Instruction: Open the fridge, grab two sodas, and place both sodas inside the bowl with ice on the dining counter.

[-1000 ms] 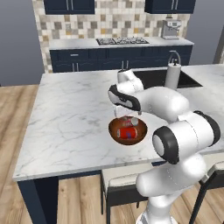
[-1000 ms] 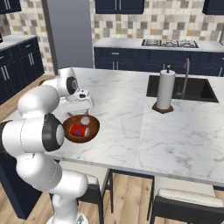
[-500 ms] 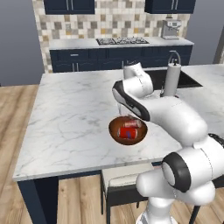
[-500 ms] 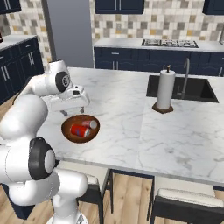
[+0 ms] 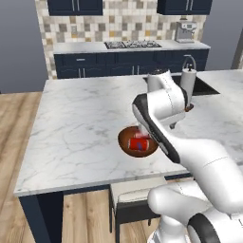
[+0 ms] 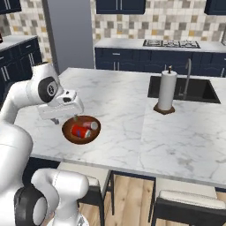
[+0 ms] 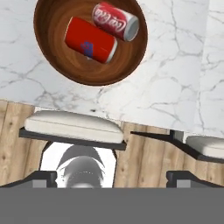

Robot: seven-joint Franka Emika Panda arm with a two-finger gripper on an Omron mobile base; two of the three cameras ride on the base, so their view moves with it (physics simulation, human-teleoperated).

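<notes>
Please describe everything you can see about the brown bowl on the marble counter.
The bowl is round and shallow, reddish-brown, and looks like wood with a smooth, darker inside. It stands upright on the white, grey-veined dining counter, close to the edge nearest the stools. Two red sodas with silver tops lie on their sides inside it, next to each other, resting on the bowl's floor. No ice can be made out. The open end effector is beside and above the bowl, not touching it.

bright even rendered light, soft faint shadows, sharp
</notes>
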